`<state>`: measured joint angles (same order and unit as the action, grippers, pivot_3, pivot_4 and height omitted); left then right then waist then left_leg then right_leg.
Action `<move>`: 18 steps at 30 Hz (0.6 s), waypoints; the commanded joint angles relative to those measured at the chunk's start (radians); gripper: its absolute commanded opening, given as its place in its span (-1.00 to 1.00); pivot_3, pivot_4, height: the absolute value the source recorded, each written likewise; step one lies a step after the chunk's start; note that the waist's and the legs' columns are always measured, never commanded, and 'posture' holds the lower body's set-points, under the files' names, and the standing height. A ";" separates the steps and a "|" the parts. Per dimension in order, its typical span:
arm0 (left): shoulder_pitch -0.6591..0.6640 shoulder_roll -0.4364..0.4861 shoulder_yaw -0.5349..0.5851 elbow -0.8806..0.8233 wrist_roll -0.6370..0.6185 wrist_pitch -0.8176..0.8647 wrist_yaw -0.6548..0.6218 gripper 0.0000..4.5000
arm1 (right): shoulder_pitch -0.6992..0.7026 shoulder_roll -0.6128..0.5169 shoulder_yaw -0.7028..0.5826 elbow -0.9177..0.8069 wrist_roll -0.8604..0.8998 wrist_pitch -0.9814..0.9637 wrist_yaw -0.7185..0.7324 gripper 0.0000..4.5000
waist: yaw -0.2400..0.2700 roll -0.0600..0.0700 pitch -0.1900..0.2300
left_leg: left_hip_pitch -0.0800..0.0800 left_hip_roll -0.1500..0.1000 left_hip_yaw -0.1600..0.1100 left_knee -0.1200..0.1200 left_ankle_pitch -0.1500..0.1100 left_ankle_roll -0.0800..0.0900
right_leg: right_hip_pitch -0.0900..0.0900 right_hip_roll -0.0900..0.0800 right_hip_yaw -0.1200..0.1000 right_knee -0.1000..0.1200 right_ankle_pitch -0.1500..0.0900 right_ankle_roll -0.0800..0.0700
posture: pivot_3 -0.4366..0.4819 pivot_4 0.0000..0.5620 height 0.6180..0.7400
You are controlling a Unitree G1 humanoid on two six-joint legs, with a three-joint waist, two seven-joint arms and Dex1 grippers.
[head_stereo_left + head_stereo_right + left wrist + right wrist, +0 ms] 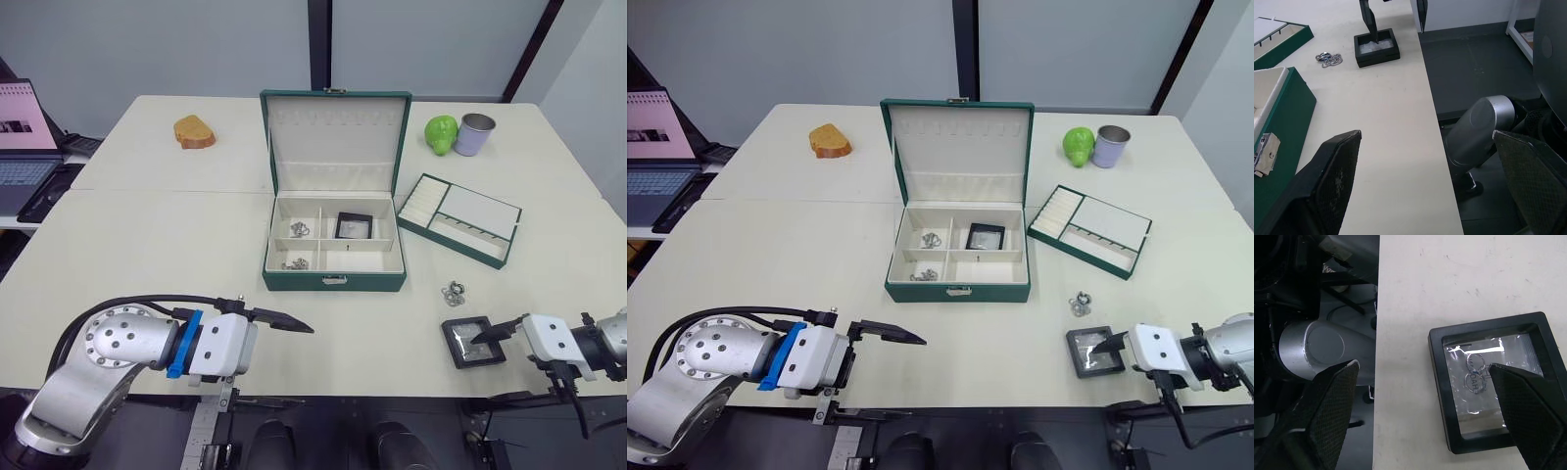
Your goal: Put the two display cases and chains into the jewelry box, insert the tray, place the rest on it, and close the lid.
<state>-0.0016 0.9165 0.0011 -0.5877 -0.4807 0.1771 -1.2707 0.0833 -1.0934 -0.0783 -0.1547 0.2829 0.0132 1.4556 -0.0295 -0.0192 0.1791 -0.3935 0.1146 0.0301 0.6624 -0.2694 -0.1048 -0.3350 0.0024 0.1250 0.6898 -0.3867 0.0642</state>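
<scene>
Right tool (487, 335) spread over display case (472, 342) at lower right bench (147, 245) edge, left tool (284, 320) spread, lower left, jewelry box (334, 262) open at centre.

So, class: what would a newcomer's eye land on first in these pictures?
The open jewelry box at the table's centre, lid upright, one display case already inside. Then the right gripper, open, over the second display case at the near edge, with the tray right of the box.

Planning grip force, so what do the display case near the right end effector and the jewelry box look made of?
Display case: matte black rigid frame, likely plastic, with a glossy, wrinkled clear film window. Jewelry box: dark green leather-like covering, cream fabric-looking lining, shiny metal clasp.
</scene>
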 commanded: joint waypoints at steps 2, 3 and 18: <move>-0.005 -0.004 -0.014 -0.013 0.001 -0.012 0.003 1.00 | -0.025 0.011 0.009 0.006 -0.007 -0.011 -0.017 0.64 | 0.000 0.000 0.000 | 0.000 0.000 0.000 0.000 0.000 0.000 | 0.000 0.000 0.000 0.000 0.000 0.000 | -0.05 -0.47 1.00; -0.010 -0.005 -0.016 -0.012 0.000 -0.009 0.006 1.00 | -0.028 0.013 0.012 0.008 -0.007 -0.009 -0.021 0.50 | 0.000 0.000 0.000 | 0.000 0.000 0.000 0.000 0.000 0.000 | 0.000 0.000 0.000 0.000 0.000 0.000 | -0.05 -0.47 1.00; -0.050 0.000 -0.011 0.007 -0.019 0.035 0.015 1.00 | -0.044 0.032 0.037 0.040 -0.022 -0.026 -0.053 -0.98 | 0.000 0.000 0.000 | 0.001 0.000 0.000 0.000 0.000 0.000 | 0.001 0.000 0.000 0.000 0.000 0.000 | -0.05 -0.47 1.00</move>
<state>-0.0418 0.9159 -0.0137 -0.5780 -0.4862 0.2129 -1.2562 0.0443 -1.0623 -0.0352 -0.1118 0.2611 -0.0066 1.4101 -0.0297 -0.0191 0.1790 -0.3929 0.1146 0.0299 0.6624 -0.2694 -0.1047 -0.3343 0.0025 0.1250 0.6898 -0.3868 0.0642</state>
